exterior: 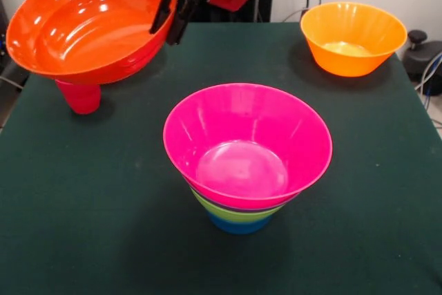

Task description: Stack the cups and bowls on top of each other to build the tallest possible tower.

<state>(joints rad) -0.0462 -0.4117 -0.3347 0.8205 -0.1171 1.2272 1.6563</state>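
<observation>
Your fingers (pixel 173 15) pinch the light, slippery wide orange bowl's (pixel 86 22) rim, upper left; keep gripping there.

Count of cups and bowls on the dark green worktop (pixel 83 226).

One small red plastic cup (pixel 79 97) is visible. Three glossy plastic bowls show as separate tops: one wide orange bowl (pixel 76 29), one large yellow-orange bowl (pixel 352 36) and one large pink bowl (pixel 245 143). Beneath the pink one, three further nested rims can be counted: one purple band (pixel 231 204), one lime green band (pixel 235 215) and one blue base (pixel 239 225). That makes six bowls and one cup.
</observation>
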